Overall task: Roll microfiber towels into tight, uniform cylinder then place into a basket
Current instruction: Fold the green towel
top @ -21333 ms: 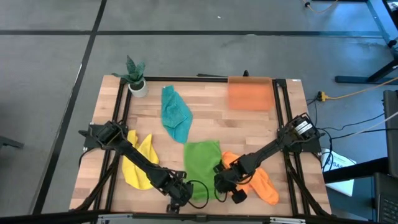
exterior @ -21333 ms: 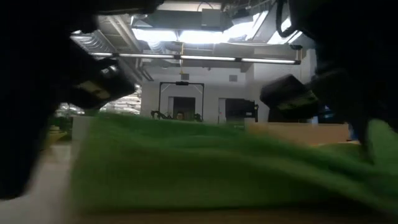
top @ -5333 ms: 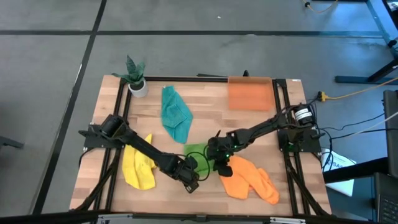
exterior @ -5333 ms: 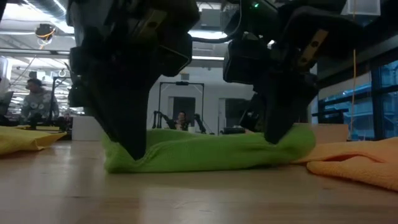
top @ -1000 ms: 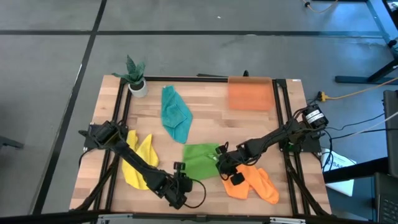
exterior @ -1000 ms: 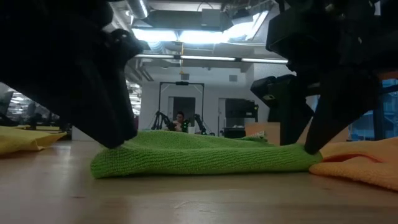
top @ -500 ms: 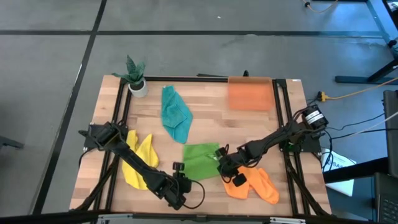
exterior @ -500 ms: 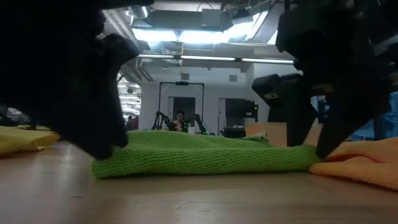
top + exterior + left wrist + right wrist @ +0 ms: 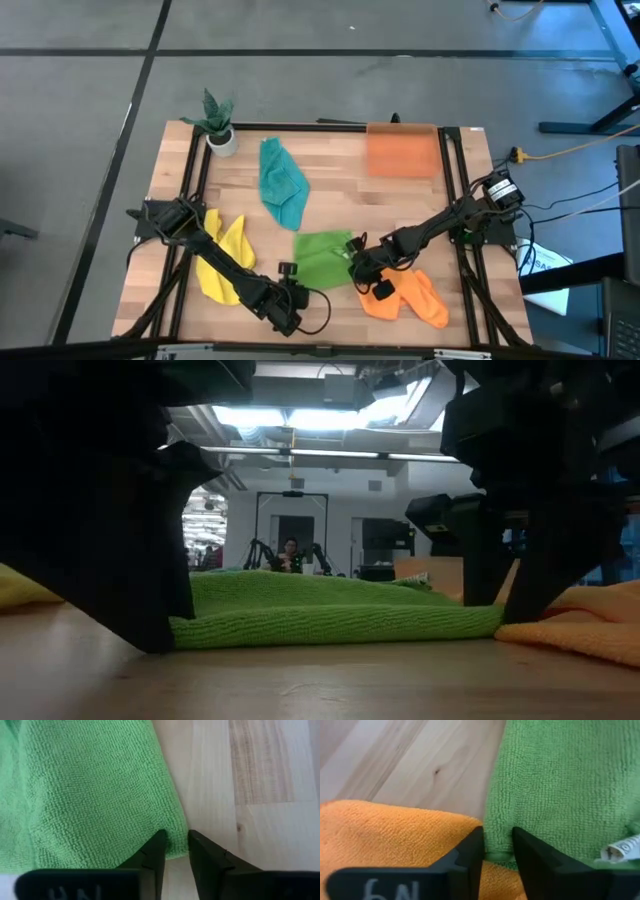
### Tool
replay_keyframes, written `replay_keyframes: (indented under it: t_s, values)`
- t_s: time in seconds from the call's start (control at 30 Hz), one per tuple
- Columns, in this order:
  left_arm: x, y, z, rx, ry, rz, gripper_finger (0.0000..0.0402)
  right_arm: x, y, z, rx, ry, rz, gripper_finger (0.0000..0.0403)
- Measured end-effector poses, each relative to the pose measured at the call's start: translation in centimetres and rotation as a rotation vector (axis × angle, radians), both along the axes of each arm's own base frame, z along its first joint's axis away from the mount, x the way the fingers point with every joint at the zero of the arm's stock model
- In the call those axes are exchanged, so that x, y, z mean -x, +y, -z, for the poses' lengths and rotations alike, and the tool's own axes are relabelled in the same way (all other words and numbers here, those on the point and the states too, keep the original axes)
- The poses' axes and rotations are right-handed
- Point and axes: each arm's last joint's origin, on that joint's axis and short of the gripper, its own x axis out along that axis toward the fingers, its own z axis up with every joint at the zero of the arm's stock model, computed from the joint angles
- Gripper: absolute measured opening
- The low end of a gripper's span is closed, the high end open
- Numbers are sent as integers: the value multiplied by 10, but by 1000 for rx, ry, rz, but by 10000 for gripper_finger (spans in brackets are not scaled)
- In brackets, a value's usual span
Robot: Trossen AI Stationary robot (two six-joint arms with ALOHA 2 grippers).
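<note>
The bright green towel (image 9: 325,258) lies folded flat near the table's front edge. My left gripper (image 9: 176,842) stands at its near left corner and my right gripper (image 9: 498,842) at its near right corner, each closing on the cloth. In the low view the left fingers (image 9: 150,610) and the right fingers (image 9: 505,595) stand at the two ends of the green towel (image 9: 330,615). An orange towel (image 9: 408,293) lies against the green towel's right side. The yellow towel (image 9: 222,262) and the teal towel (image 9: 282,185) lie loose. The basket (image 9: 402,150) stands at the far right. My left gripper is closing on the green towel's near left corner (image 9: 176,850) between its two fingers. They slant down from the near side. The towel lies flat on the table. My right gripper is closing on the towel's near right edge (image 9: 498,852) between its two fingers, slanting down, beside the orange towel (image 9: 395,830). The cloth puckers between them and rests on the table.
A small potted plant (image 9: 217,122) stands at the far left corner. Bare wood (image 9: 340,195) lies between the green towel and the basket. A white label (image 9: 620,849) shows on the green towel.
My left gripper has sunk a little onto the table at the green towel's near left corner. The towel lies flat as before.
</note>
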Motion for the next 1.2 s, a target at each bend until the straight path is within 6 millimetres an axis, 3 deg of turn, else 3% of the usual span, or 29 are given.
replay_keyframes:
  t_s: [0.23, 0.57, 0.93, 1.2]
  values:
    - [0, 2, -5, 29, 6, -2, 5, -1, 0, -1, -2, -3, -1, 12]
    - [-5, 9, -11, 171, 51, -57, 1, -6, 3, -11, -10, 43, -21, 8]
    - [-3, 18, -47, 271, 5, -113, 0, -13, 7, -25, -30, 70, -33, 6]
    - [-3, 24, -55, 305, -15, -186, 0, -16, 8, -30, -37, 57, -30, 13]
